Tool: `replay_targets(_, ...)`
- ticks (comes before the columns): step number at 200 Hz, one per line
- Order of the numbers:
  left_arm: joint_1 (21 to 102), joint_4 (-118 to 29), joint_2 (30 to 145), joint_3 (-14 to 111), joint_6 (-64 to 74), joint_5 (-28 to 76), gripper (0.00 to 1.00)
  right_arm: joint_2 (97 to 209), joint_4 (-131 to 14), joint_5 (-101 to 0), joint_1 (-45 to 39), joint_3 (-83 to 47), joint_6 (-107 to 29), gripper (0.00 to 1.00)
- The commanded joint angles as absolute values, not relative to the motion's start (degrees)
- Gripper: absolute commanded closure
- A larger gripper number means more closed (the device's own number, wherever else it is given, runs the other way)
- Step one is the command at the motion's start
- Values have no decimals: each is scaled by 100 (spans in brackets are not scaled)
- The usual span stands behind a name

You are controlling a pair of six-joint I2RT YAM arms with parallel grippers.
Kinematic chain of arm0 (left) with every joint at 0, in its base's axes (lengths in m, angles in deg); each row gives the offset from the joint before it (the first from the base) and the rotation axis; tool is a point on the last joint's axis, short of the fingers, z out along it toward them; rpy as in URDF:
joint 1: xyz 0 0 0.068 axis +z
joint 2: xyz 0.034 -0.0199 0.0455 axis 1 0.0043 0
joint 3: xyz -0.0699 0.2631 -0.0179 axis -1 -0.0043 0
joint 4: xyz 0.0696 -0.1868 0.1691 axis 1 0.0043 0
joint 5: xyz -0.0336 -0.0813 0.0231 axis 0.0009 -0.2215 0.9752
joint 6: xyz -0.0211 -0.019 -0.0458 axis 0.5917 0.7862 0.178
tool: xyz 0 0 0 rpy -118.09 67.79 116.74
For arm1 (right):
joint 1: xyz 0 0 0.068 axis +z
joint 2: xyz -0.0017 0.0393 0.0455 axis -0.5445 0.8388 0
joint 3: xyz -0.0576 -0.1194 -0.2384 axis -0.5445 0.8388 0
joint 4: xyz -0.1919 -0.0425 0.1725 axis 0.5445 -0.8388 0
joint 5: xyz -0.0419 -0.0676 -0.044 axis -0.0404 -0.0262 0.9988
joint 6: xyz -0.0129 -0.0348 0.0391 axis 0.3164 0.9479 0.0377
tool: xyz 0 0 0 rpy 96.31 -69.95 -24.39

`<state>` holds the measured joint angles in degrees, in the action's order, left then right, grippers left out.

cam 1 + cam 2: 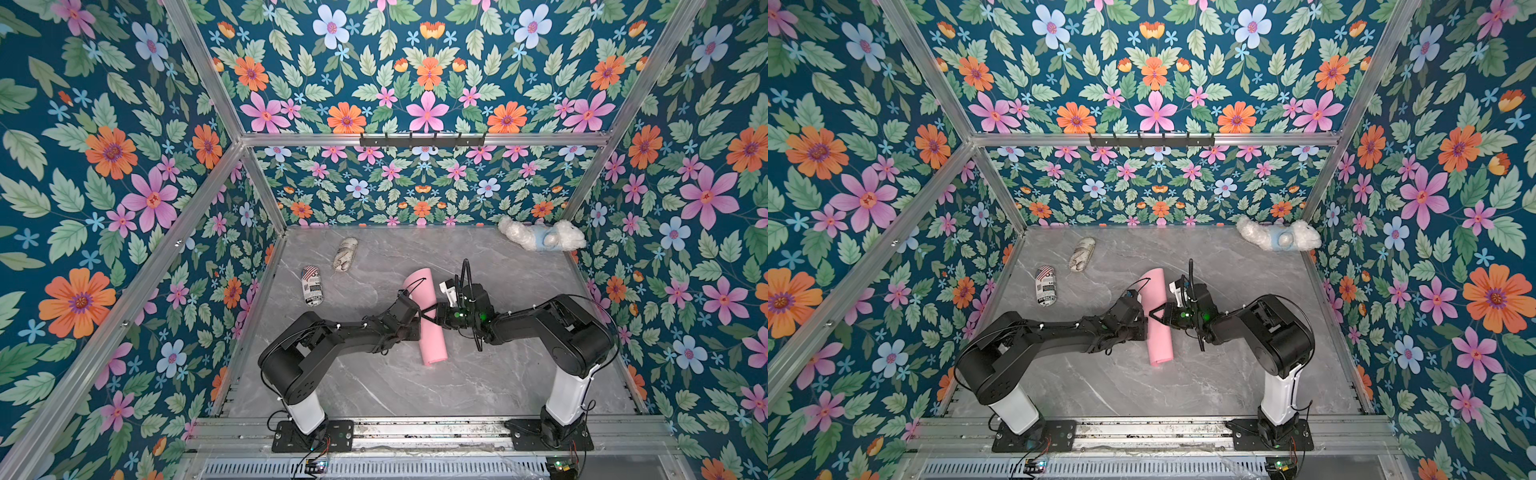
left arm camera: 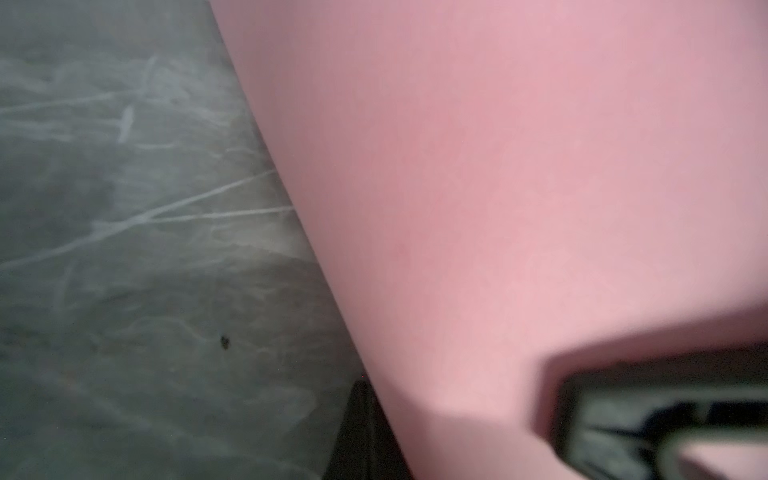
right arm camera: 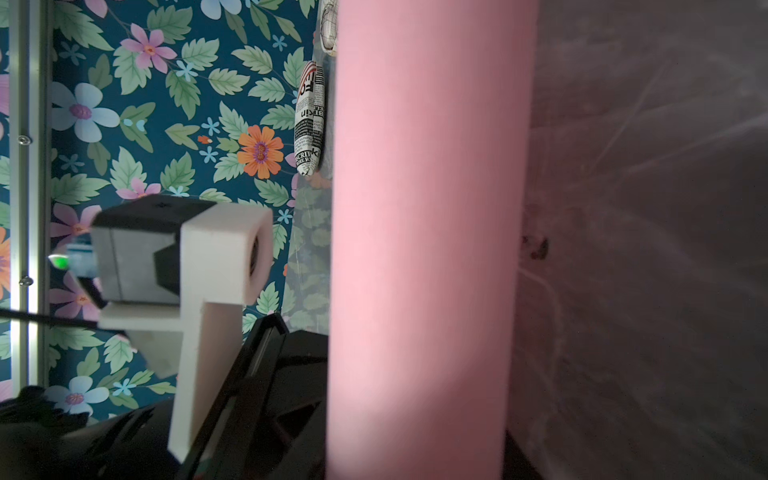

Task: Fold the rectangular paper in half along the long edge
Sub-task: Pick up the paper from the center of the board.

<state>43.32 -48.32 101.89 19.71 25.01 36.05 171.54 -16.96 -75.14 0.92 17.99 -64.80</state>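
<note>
Mid-frame in a top view: pink paper [image 1: 431,345], curled over; likely light, limp, crease-prone; grip long edges; left claw [image 1: 413,330] pressed together; right claw [image 1: 427,312] part-spread astride it.

On the table [image 1: 374,382], the paper [image 1: 433,345] between left tool [image 1: 412,329] and right tool [image 1: 428,313], plush toy [image 1: 540,237] back right

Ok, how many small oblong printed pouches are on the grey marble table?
2. The oblong newspaper-print pouch lies left of the pink paper sheet; the oblong pale beige-print pouch lies farther back. The black arms could hide more.
</note>
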Motion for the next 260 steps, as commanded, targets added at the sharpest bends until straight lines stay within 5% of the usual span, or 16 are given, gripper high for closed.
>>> replay_targets(1, 4328, -4152, 10190, 1943, 2507, 3605, 100, 17199, -1101, -7778, 101, 1860, -6697, 60)
replay_targets(127, 4377, -3554, 8730, 2213, 2393, 4094, 89, 17172, 1554, -8780, 66, 2422, -8176, 67)
replay_targets(183, 5152, -3681, 7063, 1969, 2369, 3605, 79, 16930, 3453, -9068, 45, 2471, -9614, 69)
replay_targets(216, 6199, -3776, 5917, 1832, 2463, 2755, 71, 16012, 2887, -9071, 43, 2225, -9679, 70)
replay_targets(260, 6297, -4498, 6050, 1957, 2757, 1744, 69, 14558, 943, -8866, 47, 1528, -9092, 69)
